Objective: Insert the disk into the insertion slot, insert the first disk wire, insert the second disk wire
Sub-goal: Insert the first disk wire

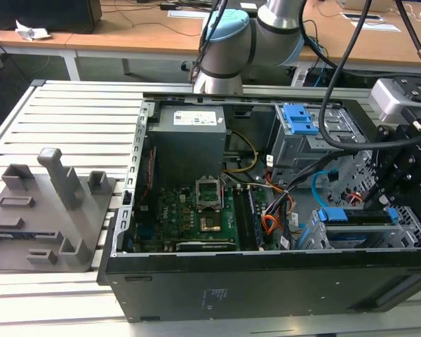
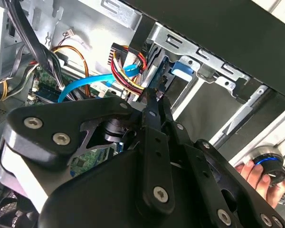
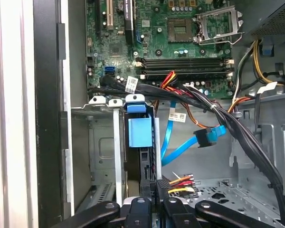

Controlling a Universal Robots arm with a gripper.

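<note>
Bright blue plastic marks the disk (image 3: 140,129) for you: its carrier tab faces out of a bay of the insertion slot (image 3: 99,151), the low grey perforated cage. The drive itself shows edge-on as a dark slab running on from the tab, so you can take the first step as done. In the exterior view the same blue frame lies along the cage at the case's corner on the exterior view's right, level with the bay rather than tilted. Your gripper (image 3: 156,194) sits right at the drive's exposed end. Its jaws look pressed together on the small dark plug of the first disk wire (image 3: 180,180), whose red, yellow and black strands fan away from the fingertips. I judge that this grip is there to line the plug up with the drive's connector, though you cannot tell from these views whether it is fully home. The second disk wire (image 3: 209,137), flat and light blue, loops free beside the cage, its plug hanging clear of the drive and apart from the jaws. Thick black cables (image 3: 242,137) run close by it from the motherboard (image 3: 180,42). The case lies open on a slotted metal desk (image 1: 63,112), and a person's hand (image 2: 252,173) rests beyond the case wall in the second wrist view.
</note>
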